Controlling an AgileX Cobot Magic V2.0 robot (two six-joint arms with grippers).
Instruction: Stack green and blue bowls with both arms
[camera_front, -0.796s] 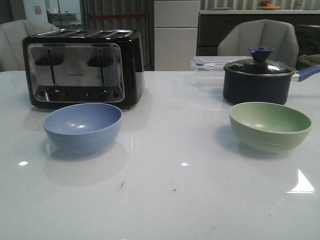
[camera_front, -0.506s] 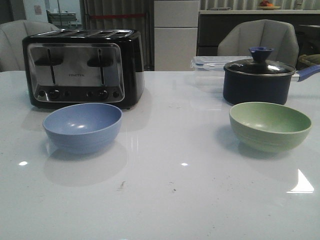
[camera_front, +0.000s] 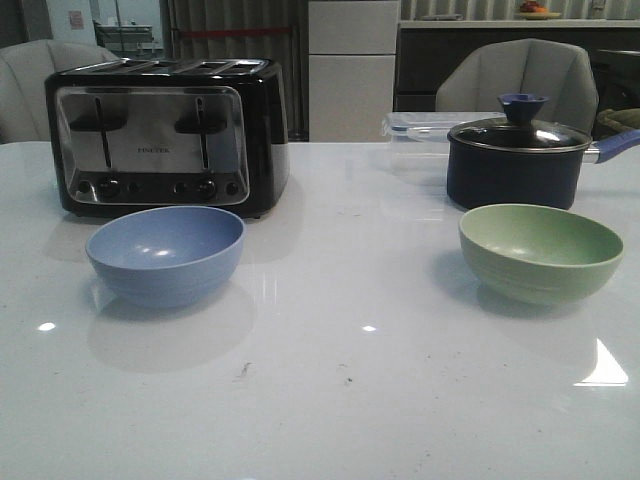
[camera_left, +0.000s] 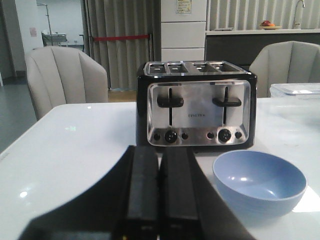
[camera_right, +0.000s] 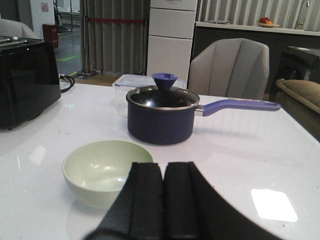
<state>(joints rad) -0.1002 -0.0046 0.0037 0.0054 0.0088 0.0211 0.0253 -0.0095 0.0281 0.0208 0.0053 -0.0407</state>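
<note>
The blue bowl (camera_front: 165, 253) sits upright on the white table, front left, just before the toaster. It also shows in the left wrist view (camera_left: 259, 183), beside my left gripper (camera_left: 159, 152), which is shut and empty. The green bowl (camera_front: 540, 251) sits upright at the right, in front of the navy pot. It also shows in the right wrist view (camera_right: 106, 171), partly behind my right gripper (camera_right: 163, 167), which is shut and empty. Neither arm shows in the front view.
A black and chrome toaster (camera_front: 165, 135) stands at the back left. A dark navy lidded pot (camera_front: 517, 152) with a blue handle stands at the back right, a clear plastic box (camera_front: 420, 128) behind it. Padded chairs (camera_front: 520, 75) stand beyond the table's far edge.
</note>
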